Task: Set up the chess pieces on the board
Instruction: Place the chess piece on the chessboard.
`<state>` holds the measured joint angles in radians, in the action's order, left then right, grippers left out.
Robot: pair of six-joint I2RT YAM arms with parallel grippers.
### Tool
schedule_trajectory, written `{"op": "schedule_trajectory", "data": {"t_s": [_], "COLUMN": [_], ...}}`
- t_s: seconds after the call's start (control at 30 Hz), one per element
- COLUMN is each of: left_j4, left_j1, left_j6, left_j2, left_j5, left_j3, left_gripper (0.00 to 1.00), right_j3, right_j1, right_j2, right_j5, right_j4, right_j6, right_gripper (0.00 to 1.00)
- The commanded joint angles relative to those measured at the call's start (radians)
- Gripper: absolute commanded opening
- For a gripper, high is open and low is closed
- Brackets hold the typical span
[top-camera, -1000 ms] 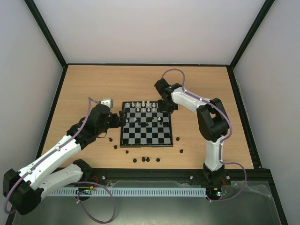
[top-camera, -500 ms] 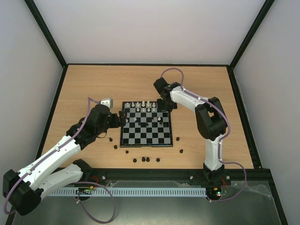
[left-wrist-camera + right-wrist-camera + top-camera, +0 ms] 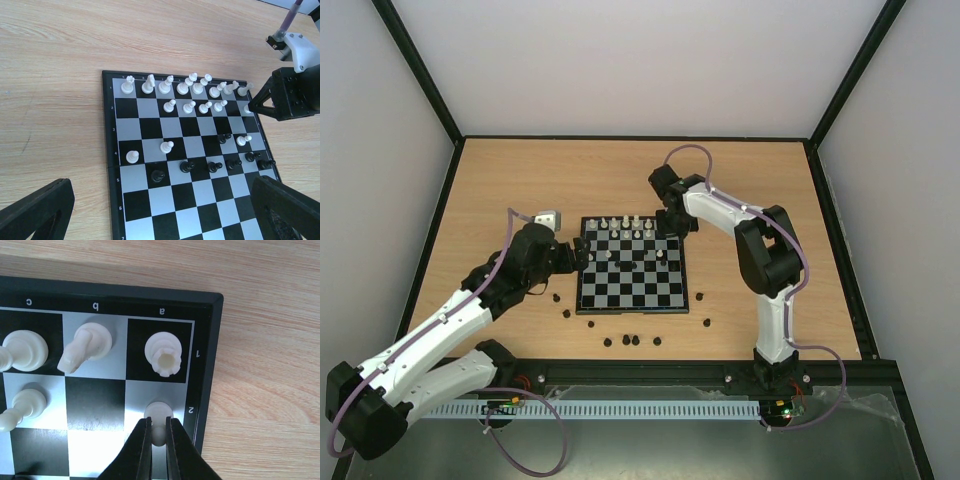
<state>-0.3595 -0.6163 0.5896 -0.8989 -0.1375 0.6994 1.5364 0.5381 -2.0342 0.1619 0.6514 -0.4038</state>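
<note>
My right gripper (image 3: 159, 429) pinches white pawn (image 3: 158, 412) at board (image 3: 205, 365) corner; left gripper (image 3: 161, 186) open. Jerky let-go could tip pawn.

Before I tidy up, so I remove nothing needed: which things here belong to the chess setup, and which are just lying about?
Job: board; white pieces on it; black pieces on it; loose black pieces on the table; white pawn pinched in the right gripper.
Not the job: purple cables; slotted rail at the near edge.
</note>
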Motion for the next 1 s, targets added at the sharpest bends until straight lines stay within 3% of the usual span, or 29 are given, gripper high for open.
{"op": "schedule_trajectory", "data": {"t_s": [0.0,0.47,0.97], "left_j4": [-0.009,-0.011,-0.011], "left_j1": [0.007,0.006,0.007], "left_j6": [-0.014,-0.012,-0.013], "left_j2": [0.009,0.008,0.006], "left_j5": [0.006,0.003,0.004], "left_j3": [-0.012,-0.012,-0.010], "left_gripper": [0.99,0.99,1.00], "right_j3": [0.024,0.026,0.003], "right_j1": [-0.009,-0.012,-0.013], "right_j2": [-0.029,-0.037,0.016], "right_j5": [0.002,-0.009,-0.005], "right_j4": [0.041,0.030,0.022], "right_j6": [0.006,0.008,0.000], "right_gripper": [0.04,0.06,0.21]}}
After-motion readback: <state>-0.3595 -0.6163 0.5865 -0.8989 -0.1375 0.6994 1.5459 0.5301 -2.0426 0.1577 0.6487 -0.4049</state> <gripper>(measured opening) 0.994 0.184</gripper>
